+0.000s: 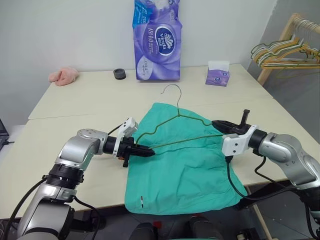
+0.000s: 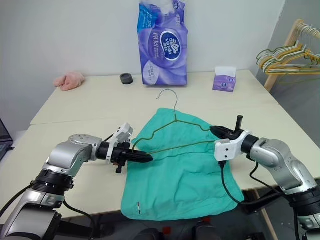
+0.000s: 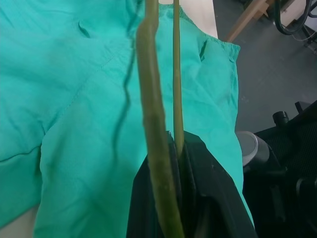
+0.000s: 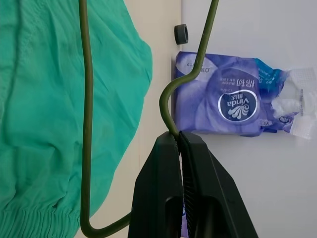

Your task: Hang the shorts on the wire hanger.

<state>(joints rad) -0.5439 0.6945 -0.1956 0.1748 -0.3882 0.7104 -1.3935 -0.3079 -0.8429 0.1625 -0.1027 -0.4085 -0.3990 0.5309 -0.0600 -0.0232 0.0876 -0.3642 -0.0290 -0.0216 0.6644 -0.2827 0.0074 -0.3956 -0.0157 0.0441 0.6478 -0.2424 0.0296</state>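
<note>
The teal-green shorts (image 1: 185, 167) lie spread flat on the table (image 1: 90, 100), reaching its near edge, with a small white mark (image 1: 142, 201) near the front hem. Just above them hangs the wire hanger (image 1: 178, 107), thin and olive-grey, its hook pointing toward the far side. My left gripper (image 1: 150, 150) is shut on the hanger's left corner; in the left wrist view the wire (image 3: 156, 99) runs out from between the black fingers (image 3: 208, 178). My right gripper (image 1: 217, 124) is shut on the hanger's right corner (image 4: 171, 119).
At the back of the table stand a tall purple tissue pack (image 1: 156, 40) and a small purple tissue box (image 1: 218, 73). A black ring (image 1: 119, 74) and a pink cloth lump (image 1: 63, 76) lie at the back left. A wooden rack with coloured hangers (image 1: 287, 52) stands far right.
</note>
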